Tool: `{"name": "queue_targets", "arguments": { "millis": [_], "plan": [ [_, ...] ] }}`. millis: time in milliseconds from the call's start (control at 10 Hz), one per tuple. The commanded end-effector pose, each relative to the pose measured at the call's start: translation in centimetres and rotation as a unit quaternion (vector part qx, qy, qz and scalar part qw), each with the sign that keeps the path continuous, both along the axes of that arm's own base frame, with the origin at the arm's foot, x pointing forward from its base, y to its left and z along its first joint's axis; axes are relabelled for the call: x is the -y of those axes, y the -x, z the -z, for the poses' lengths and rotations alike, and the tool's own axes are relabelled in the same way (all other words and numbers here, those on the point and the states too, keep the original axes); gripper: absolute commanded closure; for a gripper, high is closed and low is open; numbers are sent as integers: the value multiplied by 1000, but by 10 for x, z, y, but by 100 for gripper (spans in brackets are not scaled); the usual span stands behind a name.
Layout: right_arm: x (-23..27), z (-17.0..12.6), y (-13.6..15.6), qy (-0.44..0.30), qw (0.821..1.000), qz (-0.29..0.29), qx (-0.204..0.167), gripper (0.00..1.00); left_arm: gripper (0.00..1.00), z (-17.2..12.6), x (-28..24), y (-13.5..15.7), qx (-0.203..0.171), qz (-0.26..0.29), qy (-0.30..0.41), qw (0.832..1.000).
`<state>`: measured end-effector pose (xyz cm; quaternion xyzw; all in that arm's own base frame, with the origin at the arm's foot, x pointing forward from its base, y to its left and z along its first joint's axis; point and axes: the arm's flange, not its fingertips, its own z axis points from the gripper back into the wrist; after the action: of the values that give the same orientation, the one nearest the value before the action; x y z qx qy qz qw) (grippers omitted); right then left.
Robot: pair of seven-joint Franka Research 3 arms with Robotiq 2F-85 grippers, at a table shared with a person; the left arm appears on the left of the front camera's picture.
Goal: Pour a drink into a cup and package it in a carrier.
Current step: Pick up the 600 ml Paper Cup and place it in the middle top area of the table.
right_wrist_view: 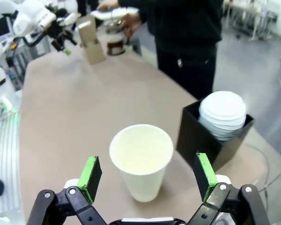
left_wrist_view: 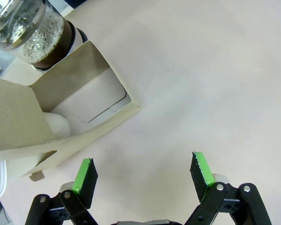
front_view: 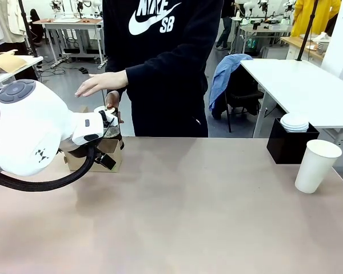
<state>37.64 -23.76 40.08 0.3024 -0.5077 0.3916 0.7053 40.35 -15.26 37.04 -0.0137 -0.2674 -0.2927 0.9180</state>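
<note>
The white paper cup (front_view: 316, 166) stands open-topped and without a lid at the table's right side. My right gripper (right_wrist_view: 145, 174) hangs open short of the cup (right_wrist_view: 140, 159), its green pads not yet on either side of it. The brown cardboard carrier (front_view: 97, 155) sits at the far left, and my left gripper (left_wrist_view: 143, 172) hovers open over bare table beside the carrier (left_wrist_view: 79, 105). The dark drink (left_wrist_view: 47, 49), topped with foam, fills a glass pot (right_wrist_view: 114, 44) that the person's hand (front_view: 112, 103) holds behind the carrier.
A black open-topped box (front_view: 290, 145) with a stack of white lids (front_view: 295, 121) stands right behind the cup. The person stands at the far edge, with their other hand (front_view: 102, 83) held flat above the pot. My left arm's white body (front_view: 28, 134) fills the near left.
</note>
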Motion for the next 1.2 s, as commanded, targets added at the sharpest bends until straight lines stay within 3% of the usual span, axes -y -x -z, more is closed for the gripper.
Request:
{"name": "queue_targets", "arguments": {
  "millis": [0, 200, 400, 700, 800, 900, 1100],
  "plan": [
    [20, 40, -2, -48, 996, -14, 80, 0, 0, 0, -1, 0, 0, 0, 1, 1000],
    [25, 73, -5, -69, 991, -33, 107, 0, 0, 0, -1, 0, 0, 0, 1, 1000],
    [28, 107, -13, -86, 992, -24, 85, 0, 0, 0, -1, 0, 0, 0, 1, 1000],
    [12, 132, -24, -105, 991, -37, 76, 0, 0, 0, -1, 0, 0, 0, 1, 1000],
    [4, 139, -29, -119, 991, -44, 40, 0, 0, 0, -1, 0, 0, 0, 1, 1000],
    [11, 135, -16, -97, 993, -35, 57, 0, 0, 0, -1, 0, 0, 0, 1, 1000],
    [4, 144, -21, -103, 993, -44, 48, 0, 0, 0, -1, 0, 0, 0, 1, 1000]
  ]
}}
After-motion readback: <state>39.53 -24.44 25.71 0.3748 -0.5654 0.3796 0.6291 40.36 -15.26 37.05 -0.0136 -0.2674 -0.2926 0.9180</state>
